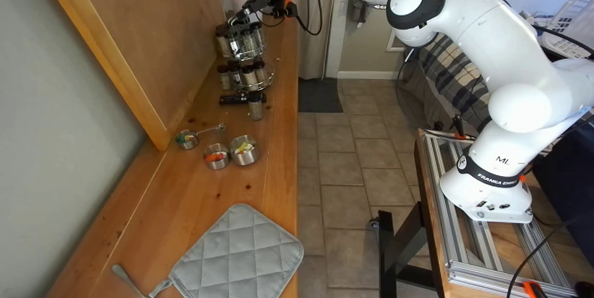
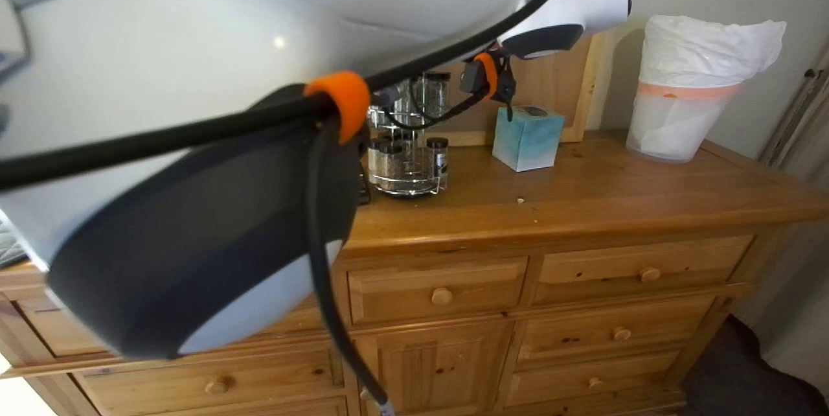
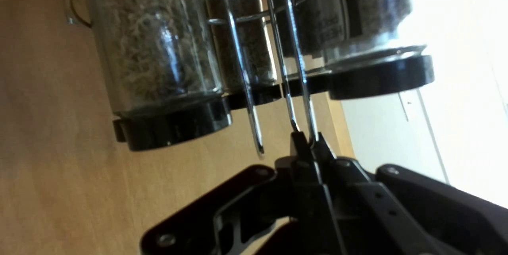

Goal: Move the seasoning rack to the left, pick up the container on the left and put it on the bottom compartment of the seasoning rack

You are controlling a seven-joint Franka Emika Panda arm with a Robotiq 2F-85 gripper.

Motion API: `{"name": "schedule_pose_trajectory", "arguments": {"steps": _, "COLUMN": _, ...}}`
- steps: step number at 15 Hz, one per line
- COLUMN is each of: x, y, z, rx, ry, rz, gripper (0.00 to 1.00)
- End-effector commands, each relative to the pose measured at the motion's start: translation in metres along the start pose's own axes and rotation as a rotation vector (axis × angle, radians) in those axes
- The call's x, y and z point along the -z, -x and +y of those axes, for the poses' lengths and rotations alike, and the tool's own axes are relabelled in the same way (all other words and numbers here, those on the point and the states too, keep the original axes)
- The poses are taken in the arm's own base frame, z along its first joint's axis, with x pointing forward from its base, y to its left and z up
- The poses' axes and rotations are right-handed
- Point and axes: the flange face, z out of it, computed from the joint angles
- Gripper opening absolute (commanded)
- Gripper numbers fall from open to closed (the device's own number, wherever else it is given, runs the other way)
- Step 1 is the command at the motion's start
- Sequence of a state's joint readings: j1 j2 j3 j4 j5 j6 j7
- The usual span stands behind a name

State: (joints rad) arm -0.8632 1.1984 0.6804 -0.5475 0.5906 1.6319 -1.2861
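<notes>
Gripper (image 3: 311,143) drawn in narrow, tips pinching the wire top of the seasoning rack (image 1: 254,87), which appears to stand on the wooden counter (image 1: 260,186) with jars (image 3: 154,48) in it. Hold looks scant: dragged from so high up, the rack could tip or slip free, I'd judge. Lone jar (image 1: 255,108), presumably the container wanted, stands upright near it, dark bar (image 1: 233,99) close by; sliding the rack left could snag the bar or topple that jar.
</notes>
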Motion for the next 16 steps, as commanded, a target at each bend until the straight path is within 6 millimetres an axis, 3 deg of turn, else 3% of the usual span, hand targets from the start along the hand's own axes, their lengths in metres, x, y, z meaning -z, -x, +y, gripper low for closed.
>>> {"name": "schedule_pose_trajectory", "arguments": {"steps": 1, "x": -0.006, "y": -0.023, "z": -0.014, "rx": 0.018, "ry": -0.068, "rz": 0.07, "gripper": 0.02}}
{"name": "schedule_pose_trajectory", "arguments": {"steps": 12, "x": 0.005, "y": -0.016, "z": -0.015, "rx": 0.234, "ry": -0.076, "rz": 0.04, "gripper": 0.02}}
{"name": "schedule_pose_trajectory", "arguments": {"steps": 16, "x": 0.011, "y": -0.004, "z": -0.021, "rx": 0.217, "ry": -0.123, "rz": -0.03, "gripper": 0.02}}
